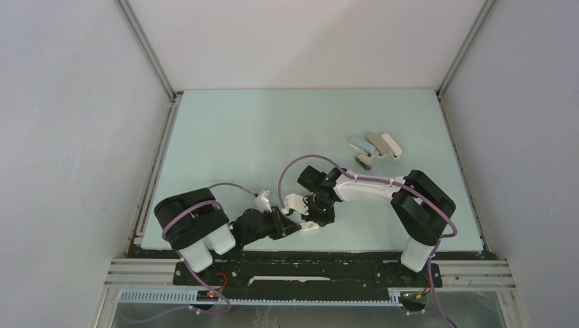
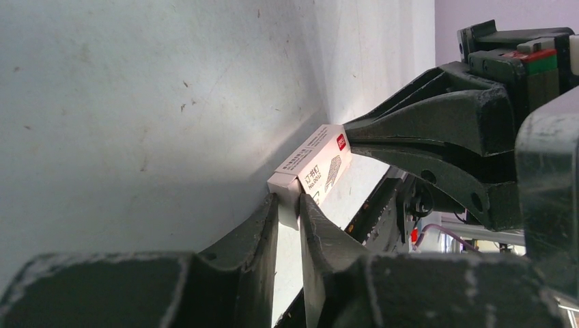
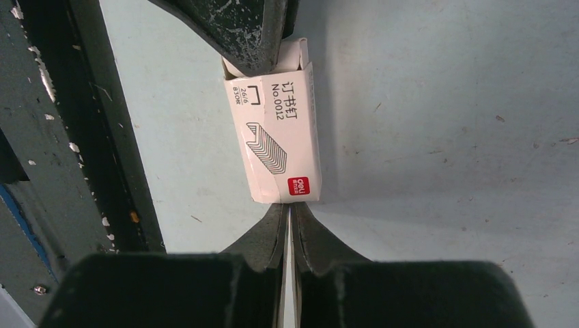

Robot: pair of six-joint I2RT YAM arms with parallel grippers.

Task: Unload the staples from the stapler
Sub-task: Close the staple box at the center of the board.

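The stapler point(image 1: 358, 143), slim and pale blue, lies at the back right of the table, far from both grippers. No loose staples show in any view. Near the front edge a small white staple box point(image 2: 311, 167) point(image 3: 276, 143) point(image 1: 308, 226) lies on the table between the two grippers. My left gripper point(image 2: 290, 205) is slightly open around the box's white inner end, one finger on each side. My right gripper point(image 3: 289, 205) is shut, and its joined tips press against the opposite end of the box, by the red logo.
Two beige staplers point(image 1: 374, 143) point(image 1: 391, 145) and a squat dark item point(image 1: 364, 161) lie beside the pale-blue one. The table's dark front rail point(image 3: 82, 137) runs close beside the box. White walls enclose the pale-green table point(image 1: 239, 137).
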